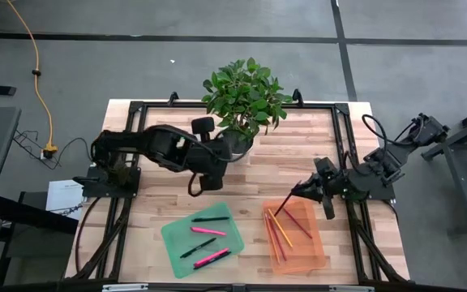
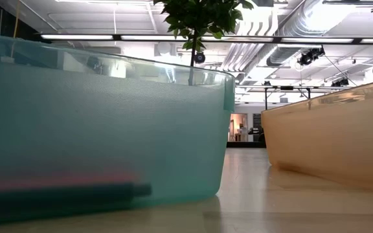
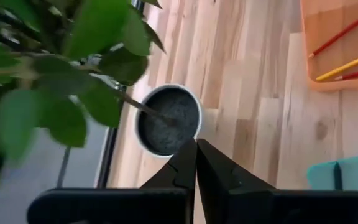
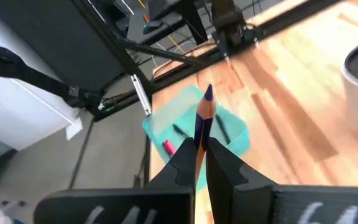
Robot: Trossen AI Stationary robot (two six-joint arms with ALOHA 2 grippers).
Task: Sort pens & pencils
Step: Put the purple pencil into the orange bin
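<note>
The pens, pink and black, lie flat in the green tray. Red, orange and yellow pencils lie in the orange tray. My right gripper hovers by that tray's far left corner, shut on a dark-tipped pencil. My left gripper is shut on nothing, above the table next to the plant pot, left of centre. In the low view, the green tray's wall shows blurred pens behind it. My right gripper pinches the pencil between its two fingers, near its blunt end. The pencil runs on along the fingers and sticks out past them, sharpened tip foremost. It slants down toward the table's near left, its tip over the orange tray's far left corner.
A leafy plant in a white pot stands at the table's far middle, right beside my left gripper. Bare wood lies between the two trays and in front of the pot. The black frame rails run along the table's edges.
</note>
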